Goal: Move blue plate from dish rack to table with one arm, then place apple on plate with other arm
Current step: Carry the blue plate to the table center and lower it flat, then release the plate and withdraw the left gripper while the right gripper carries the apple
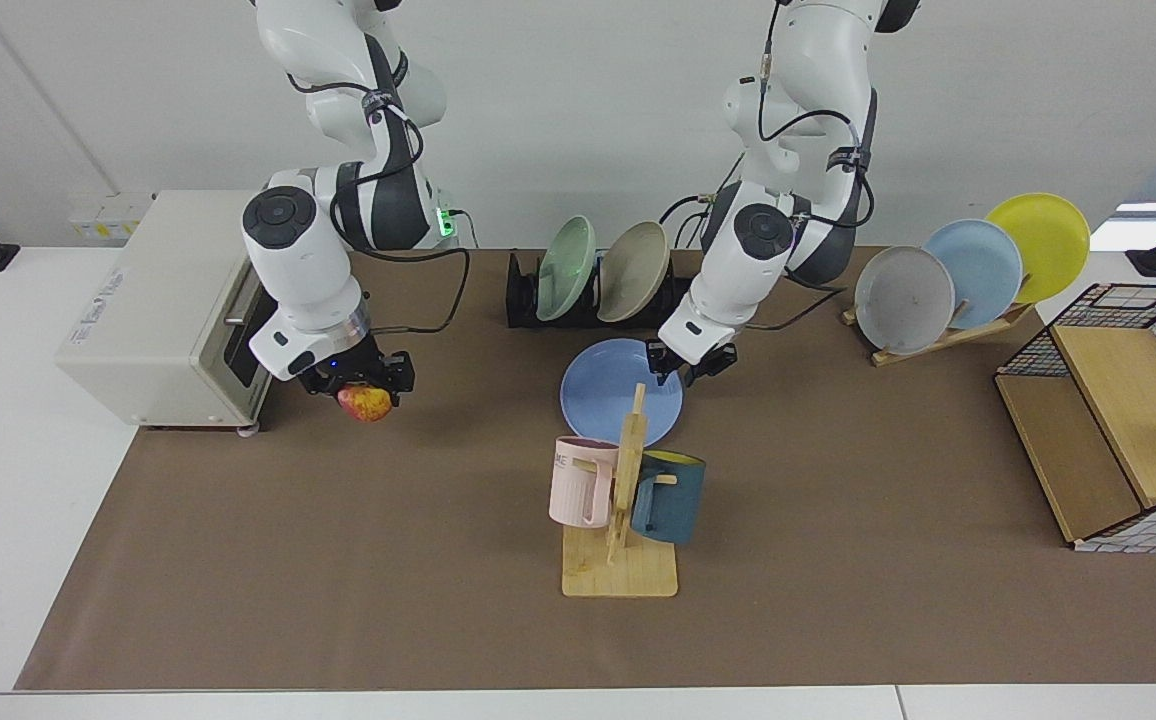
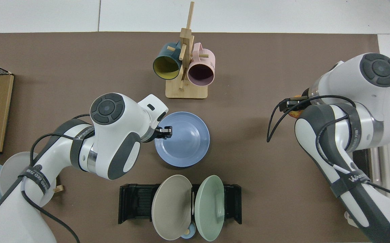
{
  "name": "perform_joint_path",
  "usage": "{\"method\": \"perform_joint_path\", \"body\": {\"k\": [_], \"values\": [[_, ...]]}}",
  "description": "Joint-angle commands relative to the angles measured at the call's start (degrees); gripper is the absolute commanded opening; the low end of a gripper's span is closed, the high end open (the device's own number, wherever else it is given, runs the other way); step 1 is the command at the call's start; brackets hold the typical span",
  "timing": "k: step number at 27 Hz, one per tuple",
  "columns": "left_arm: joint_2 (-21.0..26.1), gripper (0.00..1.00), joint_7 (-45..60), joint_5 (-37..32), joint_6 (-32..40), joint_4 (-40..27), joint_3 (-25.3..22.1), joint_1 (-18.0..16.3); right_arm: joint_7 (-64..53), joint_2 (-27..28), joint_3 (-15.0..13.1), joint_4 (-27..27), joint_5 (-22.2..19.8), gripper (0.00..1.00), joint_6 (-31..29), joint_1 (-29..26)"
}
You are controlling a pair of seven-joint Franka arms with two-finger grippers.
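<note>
The blue plate (image 1: 621, 391) (image 2: 182, 139) lies flat and low over the brown mat of the table (image 1: 338, 560), just in front of the dish rack (image 1: 523, 300) (image 2: 134, 202). My left gripper (image 1: 686, 362) (image 2: 164, 130) is opening at the plate's rim, on the side away from my right arm. Near the toaster oven, my right gripper (image 1: 368, 383) is shut on the red and yellow apple (image 1: 366, 403), holding it a little above the mat. In the top view the right arm hides nearly all of the apple (image 2: 294, 114).
The dish rack holds a green plate (image 1: 566, 268) and a beige plate (image 1: 633, 270). A wooden mug tree (image 1: 621, 520) with two mugs stands just in front of the blue plate. A toaster oven (image 1: 168, 300), a wooden plate stand (image 1: 938, 335) with three plates and a wire basket (image 1: 1118, 420) line the sides.
</note>
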State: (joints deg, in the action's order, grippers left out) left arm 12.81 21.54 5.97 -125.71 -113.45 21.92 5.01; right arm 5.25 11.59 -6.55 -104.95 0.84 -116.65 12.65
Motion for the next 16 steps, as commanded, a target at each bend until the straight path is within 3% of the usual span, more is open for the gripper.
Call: {"method": "perform_joint_path", "body": {"k": [1,5,16], "values": [[-1.5,0.86,0.2,-3.4,0.5,-1.2,-0.8,-0.3,-0.8,-0.4,-0.3,-0.2,1.1,0.13,0.8,0.6],[-2.1,1.0,2.9,-9.3,7.0,1.3,-1.0,-0.8,0.4,-0.8,-0.2,-0.5,1.1,0.13,0.8,1.1],[-11.5,1.0,0.7,-8.1,16.7,4.2,-2.0,-10.2,7.4,-1.4,-0.2,-1.3,1.1,0.13,0.7,5.5]]}}
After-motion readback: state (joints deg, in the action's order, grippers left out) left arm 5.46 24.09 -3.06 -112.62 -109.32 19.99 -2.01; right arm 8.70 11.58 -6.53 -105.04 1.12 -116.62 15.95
